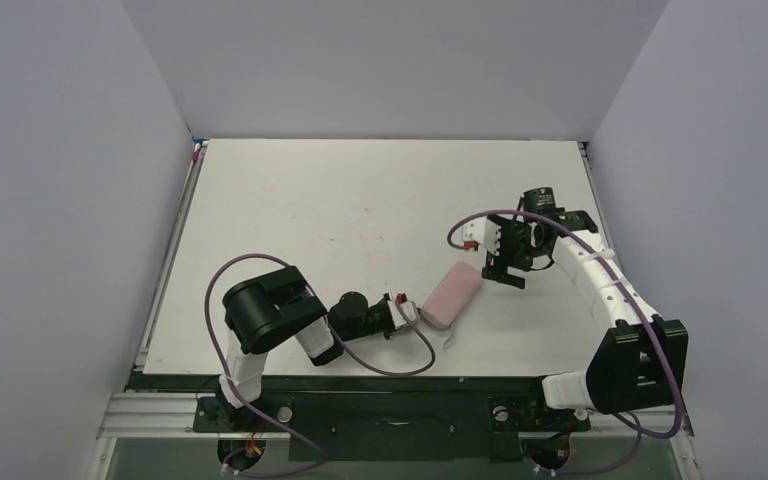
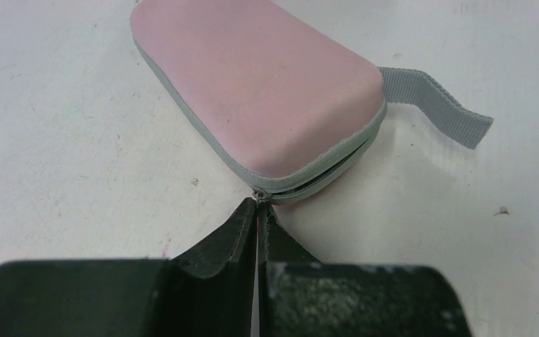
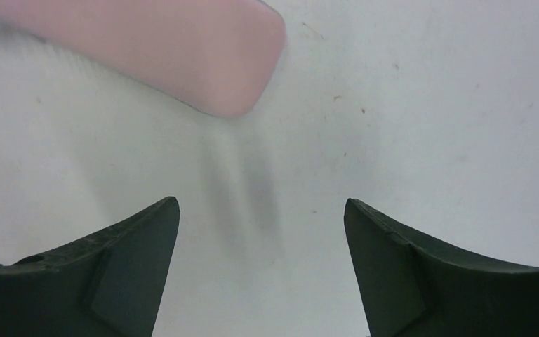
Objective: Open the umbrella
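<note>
No umbrella shows in any view. An oval pink hard case (image 1: 453,293) with a grey zipper seam lies on the white table (image 1: 360,200). In the left wrist view the case (image 2: 253,84) is just ahead of my left gripper (image 2: 260,207), which is shut on the small metal zipper pull (image 2: 259,194) at the case's near corner. The seam gapes slightly to the right of the pull. My left gripper (image 1: 415,313) lies low at the case's near end. My right gripper (image 1: 500,272) is open and empty just off the far end of the case (image 3: 168,49), above bare table (image 3: 261,210).
A grey webbing strap (image 2: 435,105) trails from the case onto the table and also shows in the top view (image 1: 447,342). Grey walls close in the table on three sides. The table's dark front edge (image 1: 360,380) runs by the arm bases.
</note>
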Available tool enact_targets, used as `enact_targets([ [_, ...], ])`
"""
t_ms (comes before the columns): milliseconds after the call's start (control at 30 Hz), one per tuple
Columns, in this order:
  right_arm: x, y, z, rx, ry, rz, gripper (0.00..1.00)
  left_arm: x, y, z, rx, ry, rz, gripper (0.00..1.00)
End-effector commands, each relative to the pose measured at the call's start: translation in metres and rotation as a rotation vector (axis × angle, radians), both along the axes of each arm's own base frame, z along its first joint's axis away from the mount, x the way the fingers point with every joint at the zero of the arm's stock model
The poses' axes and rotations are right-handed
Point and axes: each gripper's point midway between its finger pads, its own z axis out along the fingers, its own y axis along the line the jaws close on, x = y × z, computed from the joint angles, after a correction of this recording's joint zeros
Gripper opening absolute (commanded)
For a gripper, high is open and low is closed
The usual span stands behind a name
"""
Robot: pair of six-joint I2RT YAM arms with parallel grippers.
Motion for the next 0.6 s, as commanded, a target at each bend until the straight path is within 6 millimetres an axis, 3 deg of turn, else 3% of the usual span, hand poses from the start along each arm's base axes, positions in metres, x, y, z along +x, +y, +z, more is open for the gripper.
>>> enact_targets([
  [0, -0.003, 0.004, 0.018, 0.166, 0.244, -0.523, 0.8, -0.005, -0.024, 0.031, -0.077, -0.064, -0.062, 0.0],
  [200, -0.013, 0.03, -0.004, 0.298, 0.576, -0.848, 0.75, -0.006, -0.042, 0.029, -0.068, -0.08, -0.07, 0.0],
  [567, -0.005, 0.051, -0.048, 0.349, 0.731, -1.065, 0.73, -0.007, -0.057, 0.023, -0.047, -0.092, -0.074, 0.0],
])
